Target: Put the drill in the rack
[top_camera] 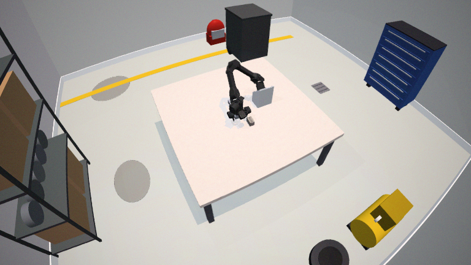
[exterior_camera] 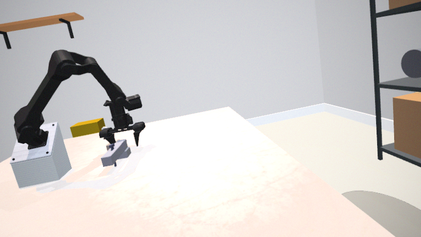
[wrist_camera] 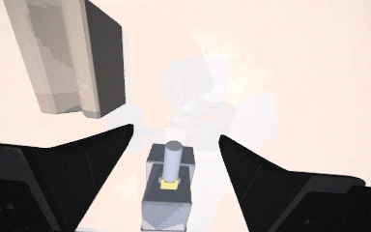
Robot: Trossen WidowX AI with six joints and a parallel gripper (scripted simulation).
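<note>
My gripper (top_camera: 238, 116) (exterior_camera: 125, 144) (wrist_camera: 178, 133) is wide open and empty, pointing down. Its fingers are on either side of a grey block (exterior_camera: 112, 156) (wrist_camera: 166, 215), with the tips above it. A pale grey cylinder (wrist_camera: 172, 161) with a yellow collar stands up from the block between the fingers in the wrist view; it looks like the drill, but I cannot be sure. A small dark tip (exterior_camera: 115, 163) shows below the block in the exterior view. I cannot make out the key. The beige grooved rack (top_camera: 250, 121) (wrist_camera: 63, 72) stands at upper left in the wrist view.
All this is on the pale table (top_camera: 215, 164) (exterior_camera: 186, 197). A pale grey block stands under the arm's base in the top view. The arm's base sits on a pale block (exterior_camera: 37, 170) in the exterior view.
</note>
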